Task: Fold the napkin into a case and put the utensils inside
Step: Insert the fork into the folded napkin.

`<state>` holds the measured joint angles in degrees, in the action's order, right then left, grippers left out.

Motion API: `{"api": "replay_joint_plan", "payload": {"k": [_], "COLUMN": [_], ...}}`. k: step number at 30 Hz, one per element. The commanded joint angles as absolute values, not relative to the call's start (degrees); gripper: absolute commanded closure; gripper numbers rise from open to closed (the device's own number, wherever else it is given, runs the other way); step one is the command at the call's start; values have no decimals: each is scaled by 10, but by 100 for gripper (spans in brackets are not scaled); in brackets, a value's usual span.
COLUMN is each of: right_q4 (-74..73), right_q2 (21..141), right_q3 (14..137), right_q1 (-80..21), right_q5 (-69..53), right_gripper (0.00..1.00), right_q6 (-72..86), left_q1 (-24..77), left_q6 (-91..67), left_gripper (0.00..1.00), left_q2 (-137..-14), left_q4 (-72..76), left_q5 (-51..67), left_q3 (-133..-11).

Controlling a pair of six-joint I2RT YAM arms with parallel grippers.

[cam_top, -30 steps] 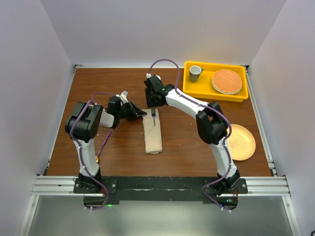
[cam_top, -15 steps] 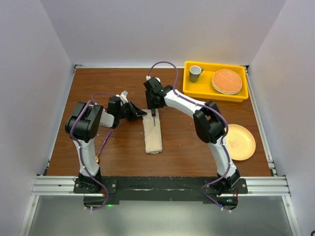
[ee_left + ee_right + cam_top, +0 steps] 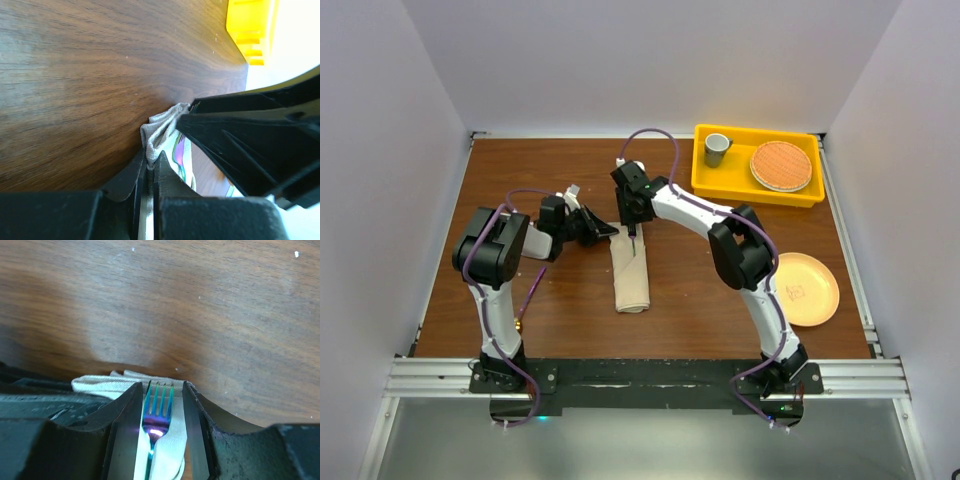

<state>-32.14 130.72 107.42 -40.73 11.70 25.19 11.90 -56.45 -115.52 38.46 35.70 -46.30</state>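
Note:
The napkin (image 3: 631, 278) lies folded as a narrow case in the middle of the table. My left gripper (image 3: 610, 231) is shut on its far left corner, the cloth (image 3: 159, 131) bunched between the fingertips (image 3: 151, 160). The iridescent fork (image 3: 159, 410) lies on the cloth with its tines at the far edge. My right gripper (image 3: 160, 387) stands open astride the fork's head, its left finger close to it and a gap on the right. From above, that gripper (image 3: 635, 228) covers the case's far end. The spoon (image 3: 530, 295) lies on the table beside the left arm.
A yellow tray (image 3: 705, 178) at the back right holds a grey cup (image 3: 717, 148) and a round woven mat (image 3: 781, 165). A peach plate (image 3: 810, 288) sits near the right edge. White walls enclose the table on three sides.
My right gripper has come down and now straddles the fork's head, which showed beyond its fingers a second ago. The left gripper has kept its pinch.

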Motion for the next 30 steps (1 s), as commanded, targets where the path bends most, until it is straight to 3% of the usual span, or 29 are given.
{"api": "replay_joint_plan", "payload": {"k": [1,19,30], "right_q4": [-309,-328,-334], "right_q2": [1310,1258,1246], "right_q3": [1087,1050,1033], "right_q1": [-405,-406,-408], "right_q5": [142,127,120], "right_gripper": [60,77,78], "right_q6": [242,263,282], "left_q1": [113,113,113], "left_q6": [-559,-560,-559], "left_gripper": [100,100,100], "left_q2": [-1165,-1169,-1168], "left_q4": [391,392,388], "left_q5": [349,348,345], "left_q3": [-475,-478,-475]}}
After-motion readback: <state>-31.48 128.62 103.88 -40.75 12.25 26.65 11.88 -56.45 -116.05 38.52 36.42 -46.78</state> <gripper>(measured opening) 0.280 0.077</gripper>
